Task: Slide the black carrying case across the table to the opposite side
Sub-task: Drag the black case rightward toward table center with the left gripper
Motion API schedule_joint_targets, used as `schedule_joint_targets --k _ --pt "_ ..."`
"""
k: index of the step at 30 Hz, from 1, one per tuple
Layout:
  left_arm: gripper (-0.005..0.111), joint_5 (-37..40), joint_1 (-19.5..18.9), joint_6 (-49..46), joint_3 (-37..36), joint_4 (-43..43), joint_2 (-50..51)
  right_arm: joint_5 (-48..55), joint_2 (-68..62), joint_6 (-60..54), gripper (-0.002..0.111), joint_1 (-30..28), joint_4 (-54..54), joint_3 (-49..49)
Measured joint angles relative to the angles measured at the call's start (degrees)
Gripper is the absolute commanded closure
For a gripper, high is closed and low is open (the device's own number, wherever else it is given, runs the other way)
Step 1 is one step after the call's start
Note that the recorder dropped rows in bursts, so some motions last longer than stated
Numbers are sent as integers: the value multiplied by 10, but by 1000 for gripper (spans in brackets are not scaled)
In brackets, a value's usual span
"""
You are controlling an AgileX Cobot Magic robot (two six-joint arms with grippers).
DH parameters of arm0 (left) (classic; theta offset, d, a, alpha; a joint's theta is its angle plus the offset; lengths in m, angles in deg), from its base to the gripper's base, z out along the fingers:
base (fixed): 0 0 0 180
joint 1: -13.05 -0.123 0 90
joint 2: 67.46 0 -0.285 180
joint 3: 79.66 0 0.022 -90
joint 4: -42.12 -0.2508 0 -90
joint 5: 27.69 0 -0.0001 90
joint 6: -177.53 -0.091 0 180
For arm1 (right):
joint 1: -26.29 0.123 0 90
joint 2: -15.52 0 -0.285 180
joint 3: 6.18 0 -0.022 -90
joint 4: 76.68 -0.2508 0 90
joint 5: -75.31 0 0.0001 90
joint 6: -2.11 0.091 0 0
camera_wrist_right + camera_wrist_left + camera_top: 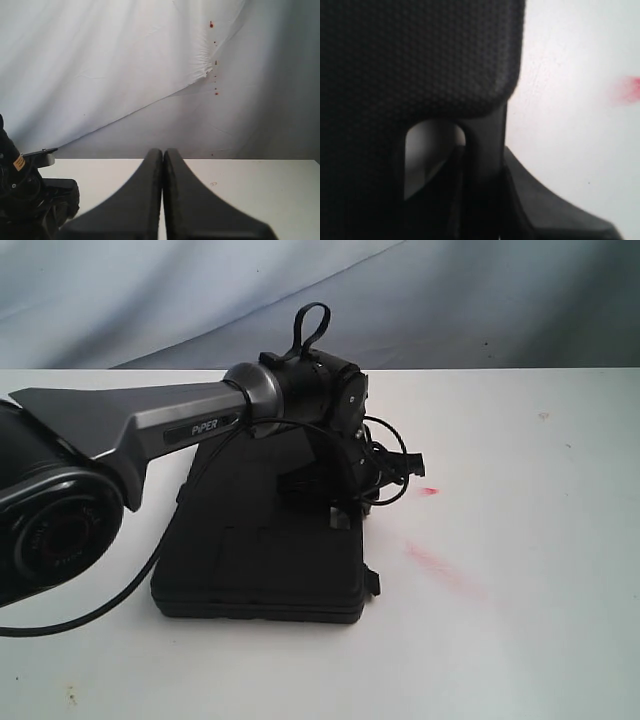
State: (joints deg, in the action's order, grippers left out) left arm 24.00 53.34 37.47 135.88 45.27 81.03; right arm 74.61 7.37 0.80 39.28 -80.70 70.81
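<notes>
The black carrying case (270, 560) lies flat on the white table (520, 630), left of the middle. My left arm reaches over it, and my left gripper (345, 508) is down at the case's far right part. In the left wrist view the case's textured shell (420, 60) fills most of the picture. Its handle bar (485, 150) runs beside a cut-out, with a finger (545, 210) on each side of it, so the gripper looks shut on the handle. My right gripper (163, 152) is held above the table (260, 185) with its fingers together and nothing between them.
Red smudges (440, 565) mark the tabletop just right of the case, and one (627, 90) shows in the left wrist view. A black cable (110, 605) loops off the left arm. A grey-white cloth backdrop (150, 75) hangs behind the table.
</notes>
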Motion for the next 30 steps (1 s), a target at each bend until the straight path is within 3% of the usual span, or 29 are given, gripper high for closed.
schedule_joint_targets --k 9,14,23,30 --pt "107 -18 0 30 1 0 3 0 0 0 108 0 0 0" --pt "101 -19 0 26 1 0 4 0 0 0 108 0 0 0" --pt "57 -28 0 17 1 8 4 0 0 0 108 0 0 0" --pt "54 -39 4 17 4 16 4 0 0 0 108 0 0 0"
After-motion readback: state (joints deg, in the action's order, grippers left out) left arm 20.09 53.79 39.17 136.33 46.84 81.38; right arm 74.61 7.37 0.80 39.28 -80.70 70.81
